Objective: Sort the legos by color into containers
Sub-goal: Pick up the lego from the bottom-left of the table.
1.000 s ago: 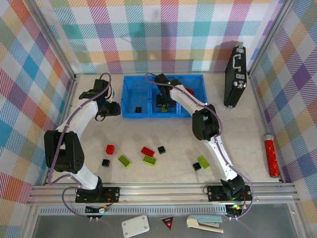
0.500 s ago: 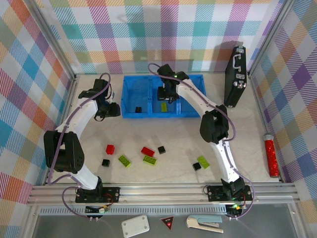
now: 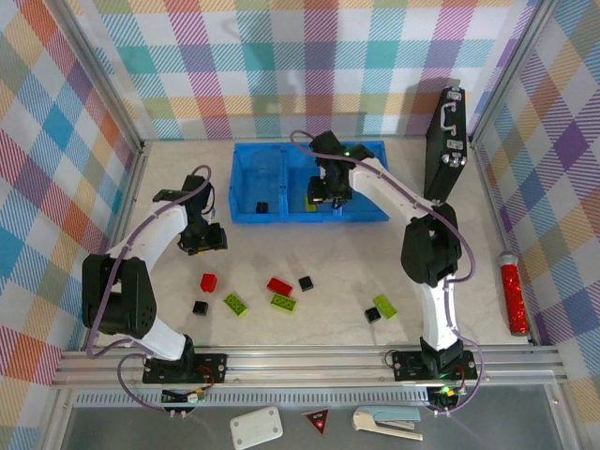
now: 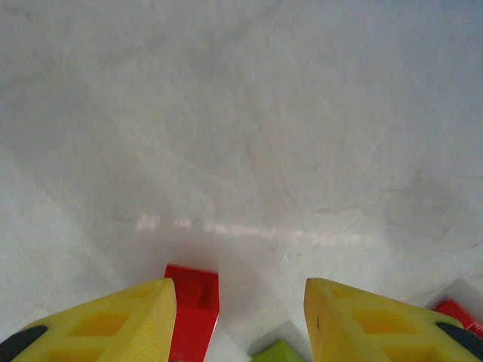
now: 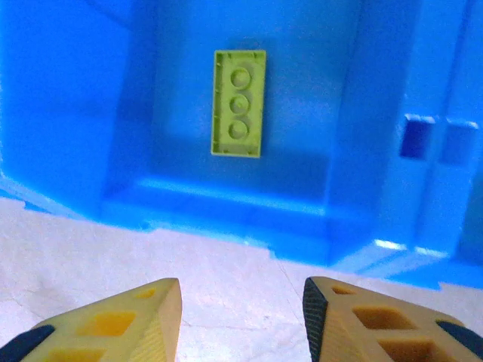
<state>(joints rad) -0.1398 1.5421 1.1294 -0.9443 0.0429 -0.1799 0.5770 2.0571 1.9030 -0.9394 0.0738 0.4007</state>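
The blue tray (image 3: 246, 178) lies at the back. A black cube (image 3: 262, 207) sits in its left container, and a lime-green lego (image 3: 309, 202) (image 5: 239, 103) lies flat in the middle one. My right gripper (image 3: 329, 194) (image 5: 241, 317) hangs open and empty above that container's near wall (image 5: 226, 207). My left gripper (image 3: 208, 240) (image 4: 240, 317) is open over bare table, just behind a red lego (image 3: 208, 281) (image 4: 193, 309). Loose on the table are black cubes (image 3: 200, 307) (image 3: 306, 282) (image 3: 373, 315), green legos (image 3: 235, 303) (image 3: 283, 301) (image 3: 384, 306) and another red lego (image 3: 278, 286).
A black case (image 3: 446, 145) stands upright at the back right. A red cylinder (image 3: 513, 295) lies along the right wall. Plaid walls close three sides, and a metal rail (image 3: 300, 361) runs along the front.
My left gripper has moved from beside the tray's left end toward the front, nearer the red lego. My right gripper has risen and shifted slightly right over the middle container, still partly hiding the green lego there.
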